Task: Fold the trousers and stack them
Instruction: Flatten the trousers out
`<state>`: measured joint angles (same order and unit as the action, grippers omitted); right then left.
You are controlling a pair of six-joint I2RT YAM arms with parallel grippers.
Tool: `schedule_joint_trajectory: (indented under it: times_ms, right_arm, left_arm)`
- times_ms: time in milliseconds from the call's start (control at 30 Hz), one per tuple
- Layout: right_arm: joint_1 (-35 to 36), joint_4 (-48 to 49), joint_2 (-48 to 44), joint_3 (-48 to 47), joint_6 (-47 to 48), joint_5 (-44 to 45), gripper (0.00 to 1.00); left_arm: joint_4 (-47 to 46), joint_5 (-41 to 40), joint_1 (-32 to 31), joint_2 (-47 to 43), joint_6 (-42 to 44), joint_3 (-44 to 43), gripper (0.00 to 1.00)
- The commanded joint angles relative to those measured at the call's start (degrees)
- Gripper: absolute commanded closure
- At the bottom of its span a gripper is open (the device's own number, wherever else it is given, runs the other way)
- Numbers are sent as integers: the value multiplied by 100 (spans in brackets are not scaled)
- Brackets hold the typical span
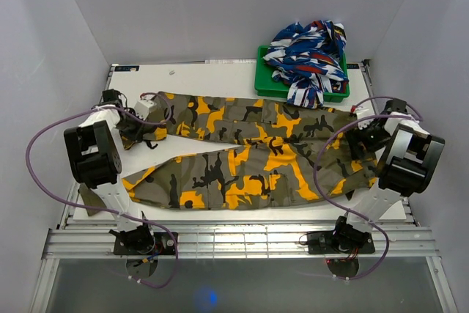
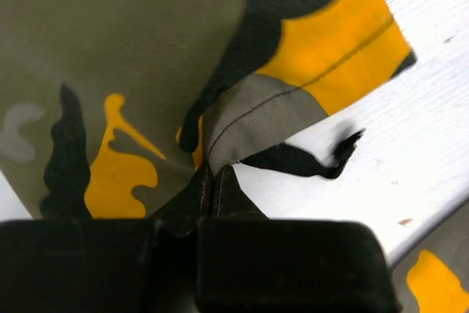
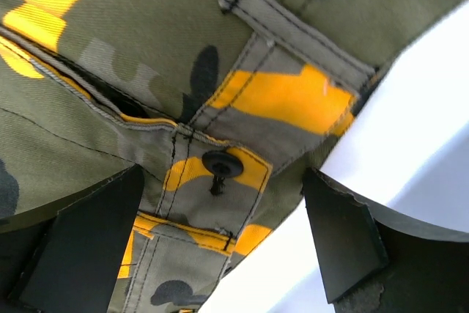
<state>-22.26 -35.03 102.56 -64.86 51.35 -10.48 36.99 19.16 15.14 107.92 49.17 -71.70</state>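
Overhead, trousers (image 1: 242,159) spread across the desk (image 1: 212,78), legs toward its left edge, left wrist up close, left gripper (image 2: 212,181) pinched on a leg hem (image 2: 253,119), right wrist, right gripper (image 3: 223,203) gaping over the waistband button (image 3: 222,164)

Looks like a robotics lab, boxed in as a test cell rather than any lived-in room. Shows plain white panels (image 1: 220,12) rising beyond and to either side of the left gripper (image 1: 139,126) and right gripper (image 1: 359,138), with a bare white tabletop (image 1: 220,82) beneath them. Has aluminium rails (image 1: 242,243) nearer than both grippers, carrying bolted arm bases (image 1: 135,240) and loose purple cables (image 1: 29,153). Keeps a green bin (image 1: 265,82) of patterned cloth just beyond the right gripper.
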Motion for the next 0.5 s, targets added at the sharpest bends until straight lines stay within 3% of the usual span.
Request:
schedule_joint_trajectory:
  times_ms: [0, 167, 233, 267, 300, 333, 367, 400, 433, 467]
  right_arm:
    - [-428, 154, 255, -167, 515, 608, 6]
    - [-665, 136, 282, -369, 692, 626, 6]
    - [-665, 49, 229, -396, 718, 513, 6]
    - [-657, -21, 185, -431, 701, 460, 6]
    - [-657, -83, 168, -457, 692, 407, 5]
    - [-639, -196, 133, -527, 683, 328, 5]
    - [-639, -259, 63, -554, 666, 284, 5]
    - [-630, -337, 1, -589, 700, 240, 4]
    - [-622, -408, -60, -607, 718, 135, 3]
    - [-622, -522, -235, -624, 744, 90, 2]
  left_arm:
    - [852, 596, 59, -201, -292, -597, 100]
    - [1468, 1353, 209, 316, -1478, -2327, 100]
    - [1591, 1416, 297, 824, -2259, -3609, 100]
    - [1670, 1328, 340, 1506, -2584, -4145, 100]
    - [1801, 1066, 419, 1930, -3188, -5507, 99]
    - [2212, 872, 455, 2378, -3455, -6304, 87]
    - [2477, 679, 507, 3192, -3614, -7104, 50]
    - [2671, 372, 517, 3418, -3668, -7765, 35]
    - [2742, 265, 508, 3464, -3512, -8041, 9]
    - [2613, 186, 508, 3307, -3397, -7661, 3]
